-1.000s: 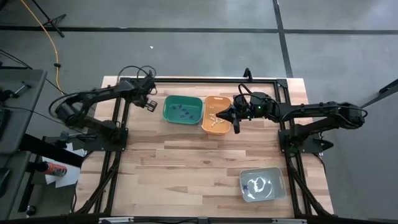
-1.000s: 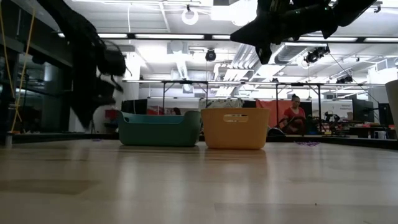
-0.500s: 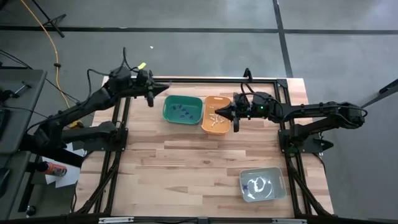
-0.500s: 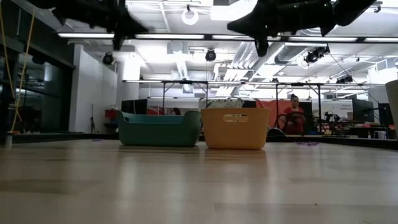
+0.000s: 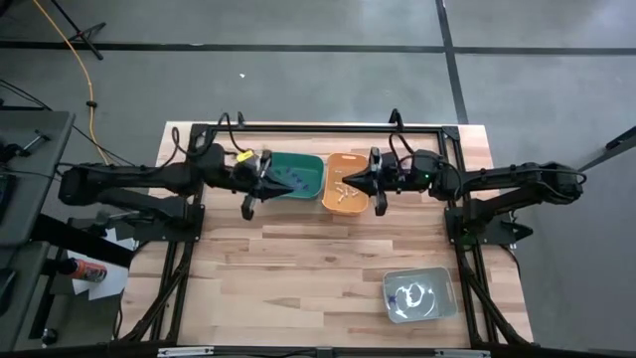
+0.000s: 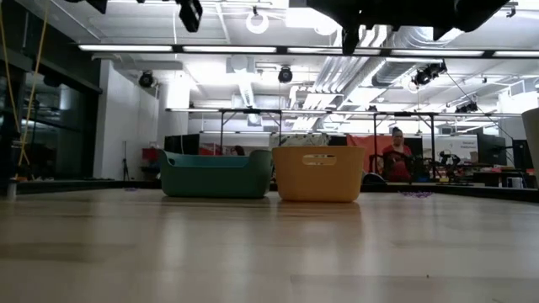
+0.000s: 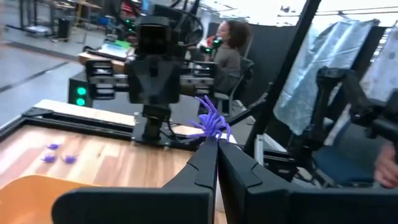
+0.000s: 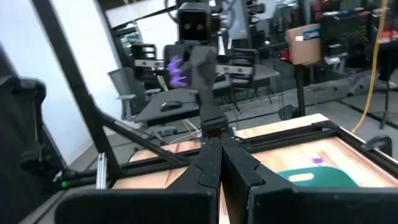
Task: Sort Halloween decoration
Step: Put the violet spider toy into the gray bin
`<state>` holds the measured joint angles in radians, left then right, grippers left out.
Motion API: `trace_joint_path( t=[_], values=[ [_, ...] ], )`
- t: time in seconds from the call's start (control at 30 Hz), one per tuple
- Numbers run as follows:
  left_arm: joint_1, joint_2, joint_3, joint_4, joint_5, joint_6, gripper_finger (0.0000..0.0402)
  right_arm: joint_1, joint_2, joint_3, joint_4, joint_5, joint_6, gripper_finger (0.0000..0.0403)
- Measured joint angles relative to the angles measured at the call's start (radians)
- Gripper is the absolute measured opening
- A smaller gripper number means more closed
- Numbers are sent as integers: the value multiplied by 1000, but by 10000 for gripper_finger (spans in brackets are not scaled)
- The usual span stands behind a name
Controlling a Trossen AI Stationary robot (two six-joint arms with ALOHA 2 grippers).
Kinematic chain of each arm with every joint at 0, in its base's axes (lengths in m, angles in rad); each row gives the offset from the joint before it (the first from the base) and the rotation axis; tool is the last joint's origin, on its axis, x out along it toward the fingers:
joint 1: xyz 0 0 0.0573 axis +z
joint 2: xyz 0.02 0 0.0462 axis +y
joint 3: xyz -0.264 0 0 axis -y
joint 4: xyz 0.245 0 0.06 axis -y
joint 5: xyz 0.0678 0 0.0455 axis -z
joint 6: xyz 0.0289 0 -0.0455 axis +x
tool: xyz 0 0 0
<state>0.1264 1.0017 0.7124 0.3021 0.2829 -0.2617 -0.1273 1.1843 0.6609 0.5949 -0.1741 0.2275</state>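
My left gripper (image 5: 272, 179) hangs level over the green bin's (image 5: 294, 176) left rim, shut on a purple spider trinket (image 7: 210, 123). My right gripper (image 5: 346, 181) is shut on nothing and hangs level over the orange bin (image 5: 344, 189), facing the left one. Small dark purple trinkets (image 5: 291, 180) lie in the green bin and whitish ones (image 5: 341, 193) in the orange bin. In the right wrist view the spider (image 8: 176, 70) shows at the left gripper's tip. Loose purple trinkets (image 7: 55, 154) lie on the table. My left gripper pinches the purple spider between its two fingertips (image 7: 210, 149), by the spider's lower part (image 7: 213, 135). The fingers lie level and point toward the table's right edge. The spider sticks out past the tips with its legs spread, lifted clear above the green bin.
A grey bin (image 5: 418, 295) with whitish pieces stands near the table's front right. The green bin (image 6: 216, 174) and orange bin (image 6: 318, 173) stand side by side at the far middle. More purple trinkets (image 6: 417, 194) lie on the table to the orange bin's right. A person (image 6: 396, 156) sits in the room behind.
My left gripper has risen from the table beside the green bin's left side, tipped from pointing down to level, and swung over the bin's left rim. My right gripper has tipped up a little toward level over the orange bin.
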Motion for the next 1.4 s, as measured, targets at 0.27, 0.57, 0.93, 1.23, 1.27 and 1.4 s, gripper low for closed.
trace_joint_path(
  t=[0.27, 0.57, 0.93, 1.23, 1.27, 1.4],
  values=[
    [-17, 52, -1, 19, -30, -43, 0, 24, 0, 0, -8, -1, -22, 0],
    [-16, 54, -1, 43, -29, -43, 0, 24, 9, 25, -34, 10, 120, 0],
    [-16, 153, -2, 41, -12, -42, 0, 61, 229, 422, -447, 21, -25, 38],
    [-16, 144, -1, 43, -12, -40, 0, 61, 286, 509, -542, -13, -107, 161],
    [-16, 143, -1, 43, -11, -39, 0, 59, 290, 509, -528, -13, -107, 169],
    [-16, 143, -1, 41, -11, -28, 0, 55, 312, 510, -509, -1, -94, 182]
  ],
)
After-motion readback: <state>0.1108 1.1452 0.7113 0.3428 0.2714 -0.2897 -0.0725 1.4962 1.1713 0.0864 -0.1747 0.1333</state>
